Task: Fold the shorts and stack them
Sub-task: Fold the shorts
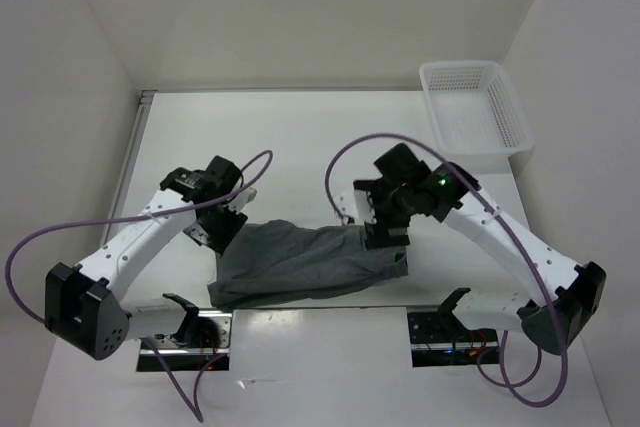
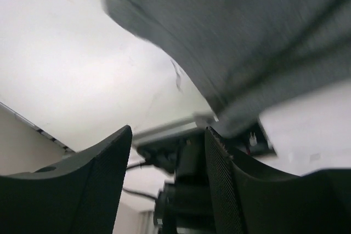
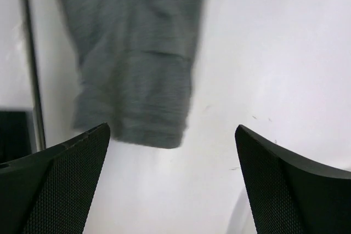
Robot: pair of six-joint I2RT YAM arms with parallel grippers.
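a white counter point(image 1: 300, 137) closed in by plain white walls point(image 1: 300, 7) carries everything, with a white mesh basket point(image 1: 508, 117) at its far right corner, well apart from the cloth. the grey shorts point(image 1: 300, 262) lie rumpled along the near edge of the counter, between the two arms, stretched left to right.

much is hard to read. from above, the fingertips of both grippers are hidden under their own dark bodies, so that view does not show how far they are spread. both wrist views are smeared with blur and cut the fabric off at the top edge. no waistband or drawstring can be picked out anywhere, and it is not clear which end of the garment is which.

the left gripper point(image 1: 215, 232) sits at the upper left edge of the shorts. in its own view its fingers point(image 2: 82, 190) stand apart with nothing between them, and the grey cloth fills the upper right beyond the tips. whether it touches the fabric i cannot tell.

the right gripper point(image 1: 385, 237) is over the right end of the shorts. its wrist view shows the fingers point(image 3: 290, 184) spread wide. the cloth's end lies just ahead of them, nearer the finger at the left of that view, ungrasped.
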